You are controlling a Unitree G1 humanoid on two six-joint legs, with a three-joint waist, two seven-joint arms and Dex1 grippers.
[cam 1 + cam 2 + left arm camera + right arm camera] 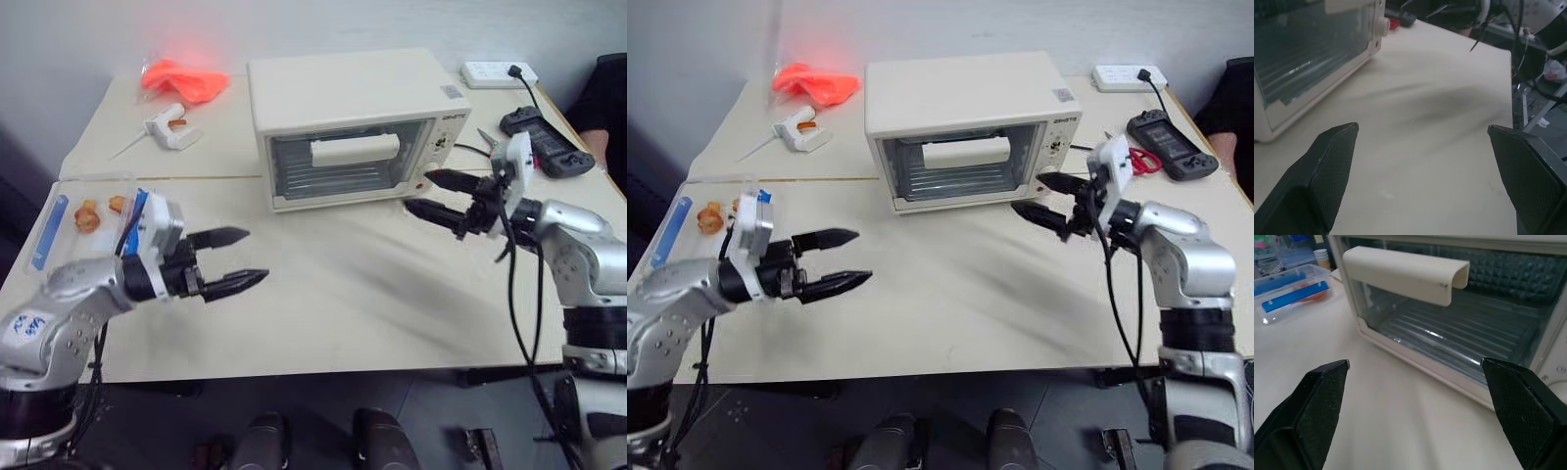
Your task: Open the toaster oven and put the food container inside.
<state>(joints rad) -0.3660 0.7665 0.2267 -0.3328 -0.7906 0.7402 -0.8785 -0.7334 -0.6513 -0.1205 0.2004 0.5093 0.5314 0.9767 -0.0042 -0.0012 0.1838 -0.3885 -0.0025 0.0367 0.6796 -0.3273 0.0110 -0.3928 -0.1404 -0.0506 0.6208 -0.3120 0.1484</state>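
Head view: the toaster oven (353,127) sits shut mid-counter (372,304); the food container (83,217) waits at the left edge. Both the left pincer (227,260) and right pincer (439,199) are released, empty. Right wrist view: its fingers frame the handle (1405,274), likely to pull.

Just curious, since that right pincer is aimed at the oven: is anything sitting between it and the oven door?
Nothing: only bare table lies between the right pincer and the toaster oven, as the right wrist view shows.

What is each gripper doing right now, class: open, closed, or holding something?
Left gripper: open, holding nothing.
Right gripper: open, holding nothing, near the toaster oven.
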